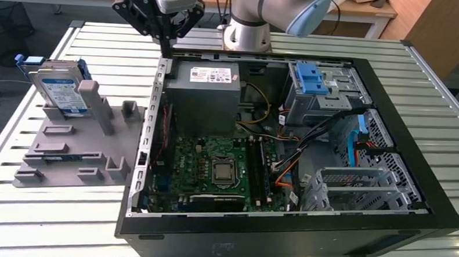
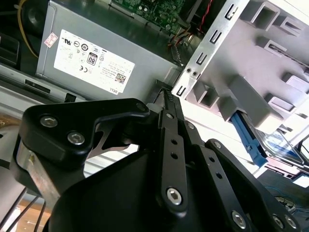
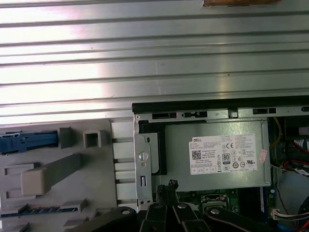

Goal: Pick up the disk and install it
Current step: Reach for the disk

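Note:
The disk (image 1: pixel 63 92), silver with a white-and-blue label and a blue bracket, stands upright in a grey fixture (image 1: pixel 66 150) at the exterior view's left. In the second wrist view the disk (image 2: pixel 282 145) shows past the fixture, and its blue bracket (image 3: pixel 14 143) shows in the first wrist view. My gripper (image 1: pixel 165 49) hangs over the far left corner of the open computer case (image 1: pixel 287 232), well apart from the disk. Its black fingers (image 2: pixel 167 99) are shut with nothing between them, and their tips (image 3: pixel 169 186) point at the case's metal edge.
Inside the case sit a grey power supply (image 1: pixel 204 92), a motherboard (image 1: pixel 212 168), a blue latch (image 1: pixel 313 77) and a metal drive cage (image 1: pixel 359 186). The grey power supply (image 3: pixel 217 154) lies just beside the fingertips. A slatted metal table (image 1: pixel 40 213) carries everything.

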